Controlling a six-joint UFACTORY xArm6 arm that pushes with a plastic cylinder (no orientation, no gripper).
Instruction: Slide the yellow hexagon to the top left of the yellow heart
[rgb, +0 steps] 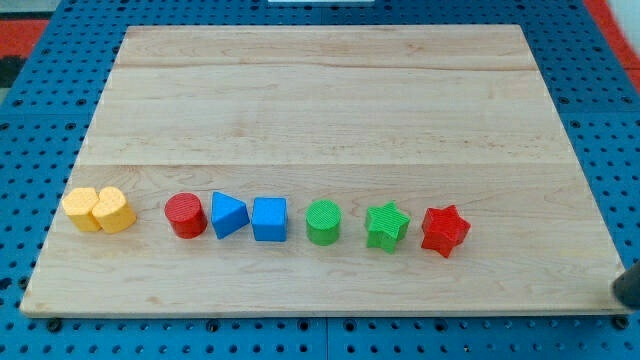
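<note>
Two yellow blocks touch each other at the left end of a row near the view's bottom. The left one looks like the yellow hexagon. The right one looks like the yellow heart. A dark shape at the view's right edge, just off the board's bottom right corner, appears to be my rod. My tip (623, 296) is far to the right of both yellow blocks and touches no block.
Along the same row, left to right, stand a red cylinder (185, 215), a blue triangle (229, 214), a blue cube (269, 219), a green cylinder (323, 221), a green star (386, 225) and a red star (444, 231). They rest on a wooden board (320, 110) over a blue pegboard.
</note>
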